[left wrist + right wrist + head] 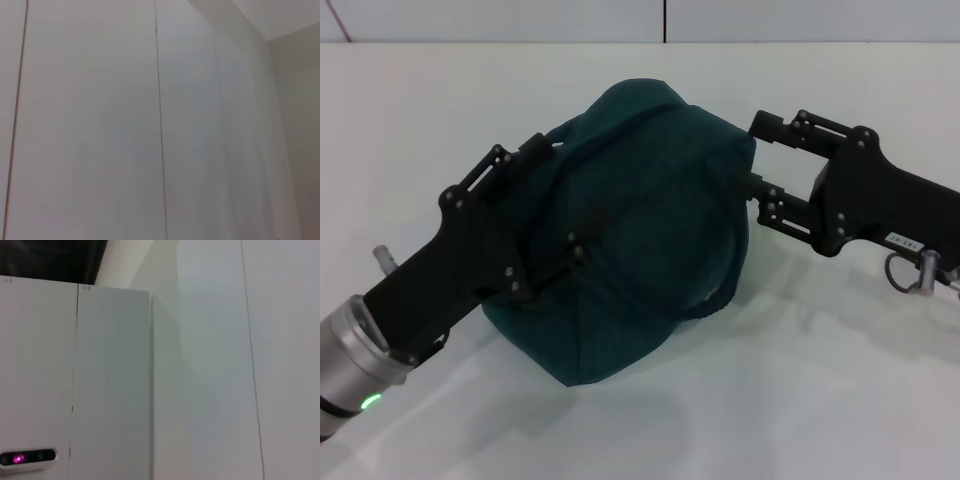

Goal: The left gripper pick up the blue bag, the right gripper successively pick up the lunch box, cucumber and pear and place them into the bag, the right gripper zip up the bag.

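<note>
The left gripper (542, 205) reaches in high with fingers (495, 165) spread; the right gripper (758, 155) faces it, fingers (790, 128) likewise spread.

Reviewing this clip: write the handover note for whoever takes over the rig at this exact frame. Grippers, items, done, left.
Left gripper: at the blue bag's left side, fingers spread against the fabric; a firm hold cannot be confirmed.
Right gripper: at the bag's upper right edge, fingers apart, one above and one at the fabric.
The bag sits bulging on the white table.
Lunch box, cucumber and pear: none on the table, so probably already inside; not verifiable.
Zipper is not visible, so its state is unknown.
Left: confirm the zip is closed. Wrist views show only walls.
</note>
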Robot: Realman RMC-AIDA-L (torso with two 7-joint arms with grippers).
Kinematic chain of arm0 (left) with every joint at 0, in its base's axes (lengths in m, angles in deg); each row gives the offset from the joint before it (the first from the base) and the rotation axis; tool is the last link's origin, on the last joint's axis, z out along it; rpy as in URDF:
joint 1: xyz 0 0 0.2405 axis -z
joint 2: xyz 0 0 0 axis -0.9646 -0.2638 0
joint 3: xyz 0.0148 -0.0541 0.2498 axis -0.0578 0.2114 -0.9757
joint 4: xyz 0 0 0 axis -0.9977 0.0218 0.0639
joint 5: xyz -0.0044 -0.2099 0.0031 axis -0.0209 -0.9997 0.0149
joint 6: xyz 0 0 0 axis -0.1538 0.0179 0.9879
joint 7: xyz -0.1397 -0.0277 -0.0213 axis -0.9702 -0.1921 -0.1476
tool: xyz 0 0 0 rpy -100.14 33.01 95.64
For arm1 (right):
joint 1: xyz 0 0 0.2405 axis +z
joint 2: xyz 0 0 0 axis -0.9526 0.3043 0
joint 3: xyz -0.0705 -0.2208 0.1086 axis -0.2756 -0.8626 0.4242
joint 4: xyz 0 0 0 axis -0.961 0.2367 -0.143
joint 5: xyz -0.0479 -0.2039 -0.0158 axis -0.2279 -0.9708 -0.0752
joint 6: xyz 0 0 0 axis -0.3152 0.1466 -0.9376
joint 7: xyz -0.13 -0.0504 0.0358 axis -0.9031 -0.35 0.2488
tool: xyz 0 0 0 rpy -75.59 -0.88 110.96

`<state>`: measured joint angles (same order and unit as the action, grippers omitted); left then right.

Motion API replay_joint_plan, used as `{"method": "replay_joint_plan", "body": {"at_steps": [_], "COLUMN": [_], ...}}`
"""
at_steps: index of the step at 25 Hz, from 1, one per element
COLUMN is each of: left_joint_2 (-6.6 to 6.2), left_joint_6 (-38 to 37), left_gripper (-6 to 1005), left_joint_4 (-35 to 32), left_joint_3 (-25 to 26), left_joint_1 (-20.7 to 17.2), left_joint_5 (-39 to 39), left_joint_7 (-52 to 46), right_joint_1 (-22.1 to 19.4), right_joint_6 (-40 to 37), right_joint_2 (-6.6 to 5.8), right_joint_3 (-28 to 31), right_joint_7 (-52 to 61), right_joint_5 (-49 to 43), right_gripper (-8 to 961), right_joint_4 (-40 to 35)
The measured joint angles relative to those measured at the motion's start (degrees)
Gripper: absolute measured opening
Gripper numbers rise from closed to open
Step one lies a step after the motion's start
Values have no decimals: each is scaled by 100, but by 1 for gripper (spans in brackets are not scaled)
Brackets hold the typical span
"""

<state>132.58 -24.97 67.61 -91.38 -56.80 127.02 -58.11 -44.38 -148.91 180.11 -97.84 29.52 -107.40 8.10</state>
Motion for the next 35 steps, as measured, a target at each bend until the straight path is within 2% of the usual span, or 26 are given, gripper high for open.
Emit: {"method": "replay_joint_plan", "body": {"at_steps": [18,35], "left_joint_2": [23,23], "left_joint_6": [-11,-140], "left_gripper": [813,811], "left_joint_4": [9,8], "left_joint_3": [-14,-17], "left_joint_1": [-58,-142], "left_joint_5": [21,37], "left_joint_7": [67,69], "right_joint_1": [-101,-119], "right_joint_6": [8,17], "right_joint_2": [66,64], "right_joint_3": [-19,-45], "right_joint_7": [-367,-375], "right_joint_5": [16,21], "right_gripper": [577,578], "right_joint_4": [20,20]}}
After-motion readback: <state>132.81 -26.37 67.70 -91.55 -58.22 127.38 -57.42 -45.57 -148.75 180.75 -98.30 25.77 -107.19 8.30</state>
